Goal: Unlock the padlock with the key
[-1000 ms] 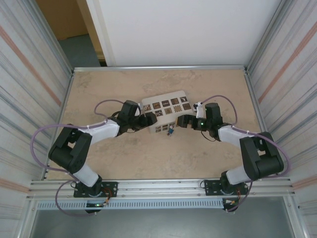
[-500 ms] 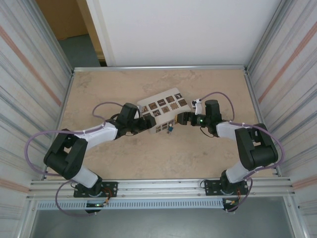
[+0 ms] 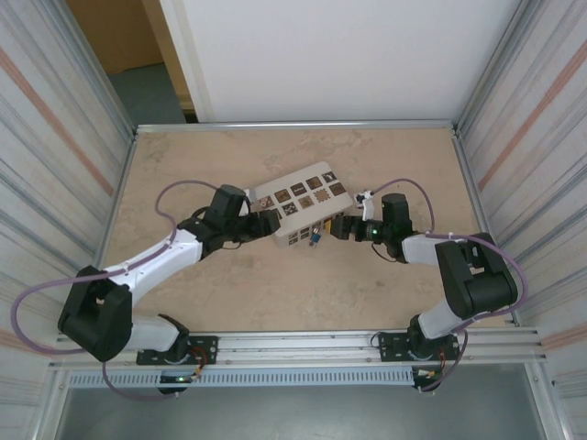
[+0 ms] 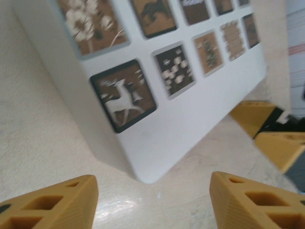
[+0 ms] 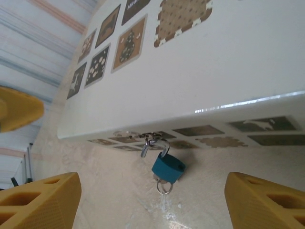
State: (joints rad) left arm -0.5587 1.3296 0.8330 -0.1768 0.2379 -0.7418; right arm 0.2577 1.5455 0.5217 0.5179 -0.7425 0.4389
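Beige, stone-patterned table (image 3: 229, 293) carries a white box (image 3: 298, 206) faced with small brown picture tiles, lying askew near the table's middle. The left gripper (image 3: 263, 223) is raised at the box's left end, fingers apart with nothing between them. The right gripper (image 3: 341, 226) faces the box's near right corner, likewise spread and empty. On the box's near side a blue padlock (image 5: 168, 167) hangs from a metal hasp (image 5: 150, 138), shackle hooked through. A small ring (image 5: 163, 186) dangles beneath it, probably on a key already in the keyway, though the key is too small to make out. The step looks like the approach. The shackle already stands open, so no twist of the key is needed to unlock it. Lettering on one tile is cut off and unreadable, and no brand can be read on the lock.
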